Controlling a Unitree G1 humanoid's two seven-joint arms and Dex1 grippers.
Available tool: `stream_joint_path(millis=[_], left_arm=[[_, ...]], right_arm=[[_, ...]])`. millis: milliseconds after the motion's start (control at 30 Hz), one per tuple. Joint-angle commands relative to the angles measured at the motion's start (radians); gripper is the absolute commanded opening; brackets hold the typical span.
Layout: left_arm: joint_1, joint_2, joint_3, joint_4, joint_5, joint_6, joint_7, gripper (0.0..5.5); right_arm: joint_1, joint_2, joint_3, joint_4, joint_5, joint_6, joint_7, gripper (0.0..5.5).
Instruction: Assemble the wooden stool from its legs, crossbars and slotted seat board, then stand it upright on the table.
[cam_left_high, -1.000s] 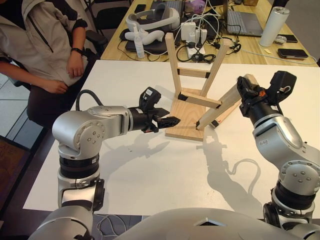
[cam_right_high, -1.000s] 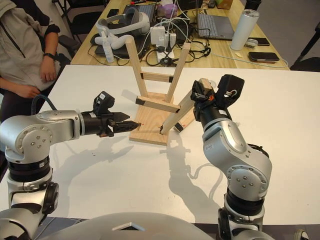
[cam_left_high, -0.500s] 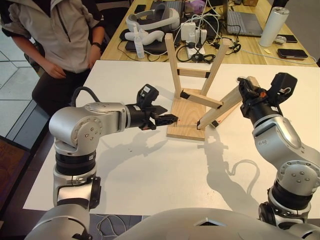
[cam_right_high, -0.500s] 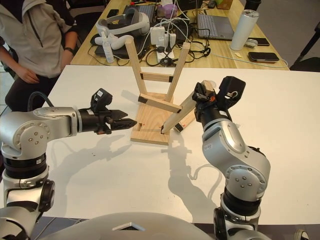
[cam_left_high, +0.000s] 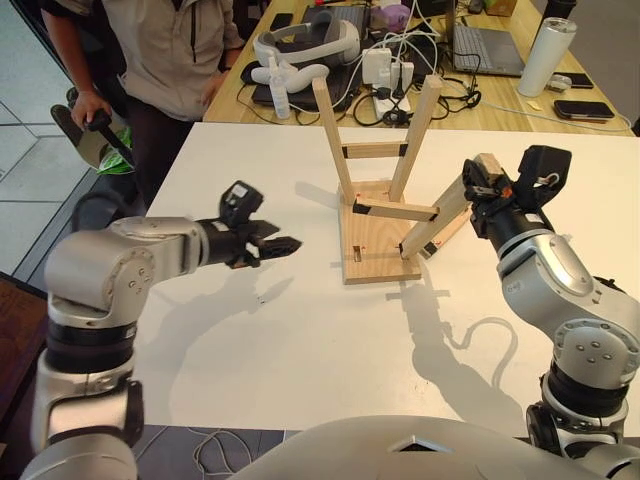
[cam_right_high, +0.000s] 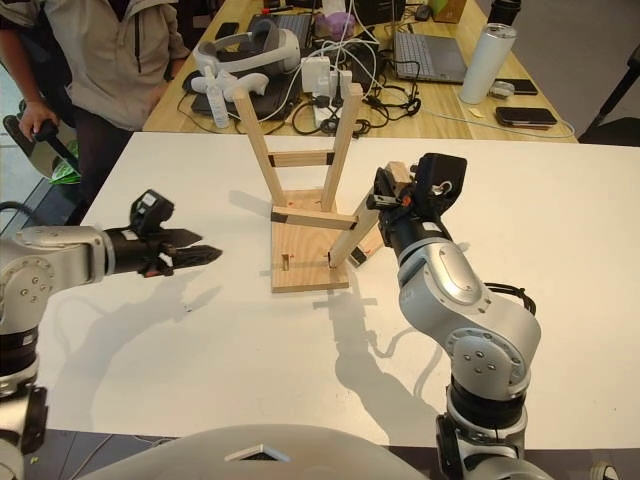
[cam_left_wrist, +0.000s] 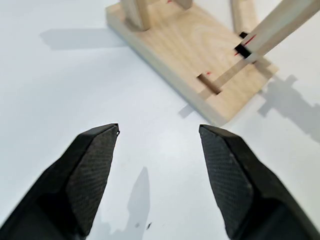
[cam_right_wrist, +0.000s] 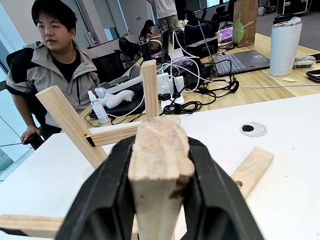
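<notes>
The left gripper (cam_left_wrist: 159, 129) hangs just above the white table (cam_left_high: 300, 350) with its two dark fingers (cam_left_wrist: 95, 165) spread wide and nothing between them. It points toward the stool parts but stays well apart from them, with bare tabletop between its tips and the near edge of the seat board (cam_left_wrist: 190, 45).

The right gripper (cam_left_high: 487, 190) is clamped on the top end of a wooden leg (cam_left_high: 440, 215), one finger pressed on each side of the wood. From there the leg slants down and toward the robot's left. A band of black tape sits near its lower end, which meets the seat board close to a slot (cam_left_wrist: 210, 82). Whether it sits in the slot cannot be told.

The seat board lies flat on the table, between the two arms and closer to the right one. Two more legs (cam_left_high: 335, 140) (cam_left_high: 415, 135) rise from its far part, leaning slightly apart. They are joined by an upper crossbar (cam_left_high: 375, 151), and a lower crossbar (cam_left_high: 395, 211) is fixed to the held leg. A loose wooden piece (cam_right_wrist: 255, 165) lies flat on the table beyond the held leg.

Behind the white table stands a wooden desk (cam_left_high: 500, 100) carrying a laptop (cam_left_high: 478, 45), a white headset (cam_left_high: 300, 45), a tangle of cables (cam_left_high: 400, 100) and a tall white tumbler (cam_left_high: 547, 52).
</notes>
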Motion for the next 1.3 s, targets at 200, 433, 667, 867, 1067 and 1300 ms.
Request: stream_joint_path(millis=[200, 433, 667, 867, 1067, 1300], left_arm=[[-0.27, -0.234, 0.232, 0.297, 0.279, -0.452, 0.516, 2.99], [-0.329, -0.389, 0.269, 0.217, 0.326, -0.591, 0.683, 2.99], [-0.332, -0.423, 0.274, 0.211, 0.34, -0.625, 0.704, 2.99], [-0.298, -0.43, 0.269, 0.153, 0.355, -0.629, 0.713, 2.99], [-0.281, -0.438, 0.264, 0.117, 0.364, -0.619, 0.709, 2.99], [-0.279, -0.451, 0.261, 0.101, 0.364, -0.607, 0.713, 2.99]], right_arm=[[-0.02, 0.001, 0.051, 0.175, -0.155, 0.045, 0.1, 1.01], [-0.109, 0.045, 0.128, 0.347, -0.342, -0.062, 0.231, 1.01], [-0.104, 0.093, 0.143, 0.392, -0.432, -0.109, 0.343, 1.01], [0.024, 0.055, 0.102, 0.176, -0.394, 0.036, 0.386, 1.01], [0.064, 0.041, 0.03, 0.077, -0.362, 0.148, 0.408, 1.01], [0.072, 0.083, -0.019, 0.081, -0.337, 0.264, 0.41, 1.01]])
